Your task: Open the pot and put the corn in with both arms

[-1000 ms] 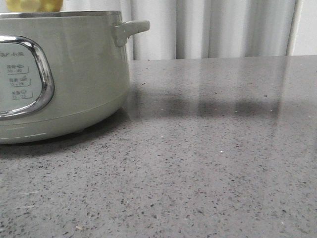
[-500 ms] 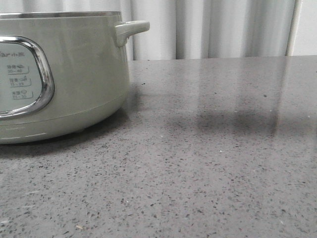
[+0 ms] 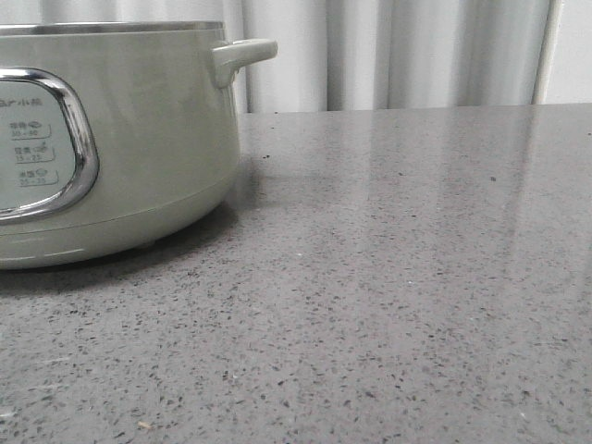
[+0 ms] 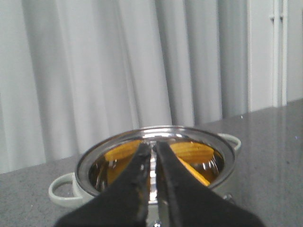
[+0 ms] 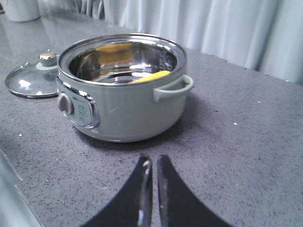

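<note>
While the corn [image 5: 150, 76] lies inside the open pot [image 5: 120, 90], its lid [image 5: 32, 78] rests beside it on the desk [image 5: 246, 132]; left hand [image 4: 152, 165] and right hand [image 5: 152, 179] both pinched together, empty.

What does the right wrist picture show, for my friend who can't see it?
A big round pale green cooking pot sits open on a speckled grey stone table, with a yellow corn cob lying inside its shiny metal bowl. Its clear glass lid rests flat on the table beside it. The black right claw is nearly shut, holding nothing.
</note>
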Controlling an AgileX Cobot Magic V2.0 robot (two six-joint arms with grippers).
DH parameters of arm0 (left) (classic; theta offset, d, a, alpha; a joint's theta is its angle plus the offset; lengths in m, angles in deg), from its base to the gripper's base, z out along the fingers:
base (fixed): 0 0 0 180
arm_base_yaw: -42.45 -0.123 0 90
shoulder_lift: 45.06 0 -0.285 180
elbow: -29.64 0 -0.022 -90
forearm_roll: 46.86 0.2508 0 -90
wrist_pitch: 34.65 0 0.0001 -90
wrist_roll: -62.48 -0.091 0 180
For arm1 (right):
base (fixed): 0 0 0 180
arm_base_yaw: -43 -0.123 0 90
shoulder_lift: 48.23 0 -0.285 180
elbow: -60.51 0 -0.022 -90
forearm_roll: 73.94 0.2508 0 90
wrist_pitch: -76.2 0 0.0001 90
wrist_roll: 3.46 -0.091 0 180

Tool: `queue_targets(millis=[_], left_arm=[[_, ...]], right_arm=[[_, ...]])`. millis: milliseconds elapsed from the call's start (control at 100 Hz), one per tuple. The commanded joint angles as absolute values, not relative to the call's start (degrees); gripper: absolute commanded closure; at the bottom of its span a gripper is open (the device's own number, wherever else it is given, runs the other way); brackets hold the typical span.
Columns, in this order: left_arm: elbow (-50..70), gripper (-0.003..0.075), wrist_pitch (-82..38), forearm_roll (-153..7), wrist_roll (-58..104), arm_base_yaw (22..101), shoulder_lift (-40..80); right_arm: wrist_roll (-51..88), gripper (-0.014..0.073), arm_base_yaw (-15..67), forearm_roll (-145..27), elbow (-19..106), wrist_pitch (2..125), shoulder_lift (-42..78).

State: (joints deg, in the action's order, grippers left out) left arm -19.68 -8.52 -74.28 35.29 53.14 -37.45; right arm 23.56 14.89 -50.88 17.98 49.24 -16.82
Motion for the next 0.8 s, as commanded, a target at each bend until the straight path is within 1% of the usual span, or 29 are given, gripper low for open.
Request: queue_targets(millis=[0, 70, 220, 790], left_arm=[[-20.51, 0.0741, -19.30, -77.09, 35.87, 53.63, -36.44], [-21.95, 0.0741, -22.36, -77.09, 35.87, 53.63, -36.44], [-22.39, 0.0741, -22.80, -77.81, 35.87, 53.63, -36.44], [-22.39, 0.0741, -22.96, -77.81, 35.87, 53.63, -36.44]], right_arm=[[23.60, 0.0647, 15.11, -50.62, 14.02, 56.80, -22.61], [23.60, 0.0647, 15.11, -50.62, 11.43, 56.82, -27.05], [23.60, 0.0648, 15.11, -50.62, 10.24, 55.64, -32.01], [23.60, 0.0650, 15.11, -50.62, 10.24, 54.94, -32.33]])
